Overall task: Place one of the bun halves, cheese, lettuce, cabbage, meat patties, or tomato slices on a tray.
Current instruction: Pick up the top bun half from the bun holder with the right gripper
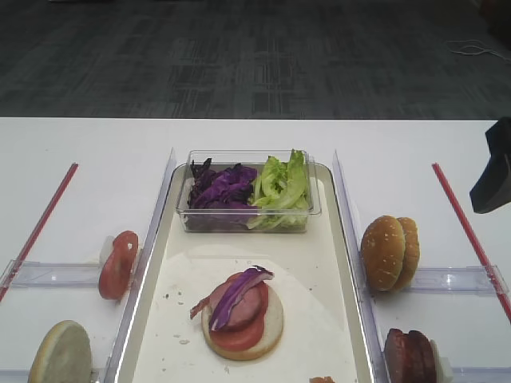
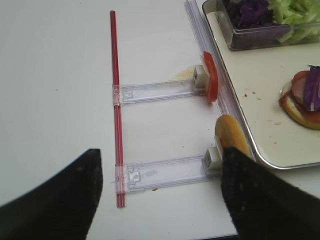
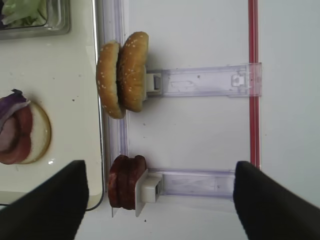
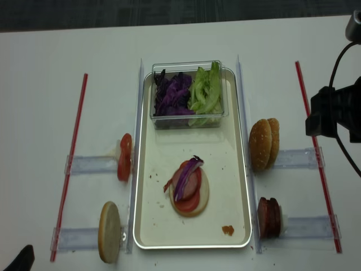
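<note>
A: What could go wrong from here?

B: Plenty. Right claw (image 3: 160, 200) wide open, holding nothing, up over the meat patties (image 3: 126, 181) and the bun halves (image 3: 122, 75). Both stand on edge in clear holders on the tabletop (image 1: 399, 144), just beside the tray (image 4: 237, 169). Could knock one flat w/ a clumsy push.

A: And the stack?

B: Pale bun disc (image 1: 270, 323) w/ tomato, meat & purple bits, mid tray. Could slide apart if bumped or if a drop lands off to one side.

A: Left claw?

B: Left claw (image 2: 160, 195) spread open too, empty, near tomato slices (image 2: 210, 77). Lettuce (image 1: 281, 187) & cabbage (image 1: 223, 187) in clear tub (image 1: 247, 223) at far end of tray.

A: Any words or labels?

B: None to read. No brand seen.
</note>
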Robot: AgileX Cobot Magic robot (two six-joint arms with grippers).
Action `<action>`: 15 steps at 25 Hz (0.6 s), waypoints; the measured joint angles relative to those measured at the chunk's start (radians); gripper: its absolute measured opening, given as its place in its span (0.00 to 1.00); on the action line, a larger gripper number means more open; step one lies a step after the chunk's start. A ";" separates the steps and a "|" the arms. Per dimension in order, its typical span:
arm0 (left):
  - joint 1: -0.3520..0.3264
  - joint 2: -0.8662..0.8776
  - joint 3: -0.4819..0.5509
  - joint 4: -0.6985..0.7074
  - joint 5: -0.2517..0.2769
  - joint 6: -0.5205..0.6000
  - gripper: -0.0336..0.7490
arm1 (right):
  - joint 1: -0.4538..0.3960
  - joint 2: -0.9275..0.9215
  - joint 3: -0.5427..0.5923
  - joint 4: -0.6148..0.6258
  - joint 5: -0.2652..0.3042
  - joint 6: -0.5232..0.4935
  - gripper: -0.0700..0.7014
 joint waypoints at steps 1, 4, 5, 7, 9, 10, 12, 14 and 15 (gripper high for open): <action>0.000 0.000 0.000 0.000 0.000 0.000 0.64 | 0.000 0.007 0.000 0.007 0.000 -0.005 0.87; 0.000 0.000 0.000 0.000 0.000 0.000 0.64 | 0.000 0.026 -0.004 0.020 -0.007 -0.021 0.87; 0.000 0.000 0.000 0.000 0.000 0.000 0.64 | 0.000 0.033 -0.009 0.024 -0.010 -0.026 0.87; 0.000 0.000 0.000 0.000 0.000 0.000 0.64 | 0.000 0.050 -0.015 0.039 -0.015 -0.038 0.87; 0.000 0.000 0.000 0.000 0.000 0.000 0.64 | 0.004 0.067 -0.021 0.054 -0.026 -0.044 0.87; 0.000 0.000 0.000 0.000 0.000 0.000 0.64 | 0.012 0.077 -0.021 0.055 -0.032 -0.044 0.87; 0.000 0.000 0.000 0.000 0.000 0.000 0.64 | 0.044 0.098 -0.021 0.057 -0.055 -0.044 0.87; 0.000 0.000 0.000 0.000 0.000 0.000 0.64 | 0.086 0.126 -0.021 0.059 -0.079 -0.040 0.87; 0.000 0.000 0.000 0.000 0.000 0.000 0.64 | 0.110 0.142 -0.025 0.059 -0.087 -0.030 0.87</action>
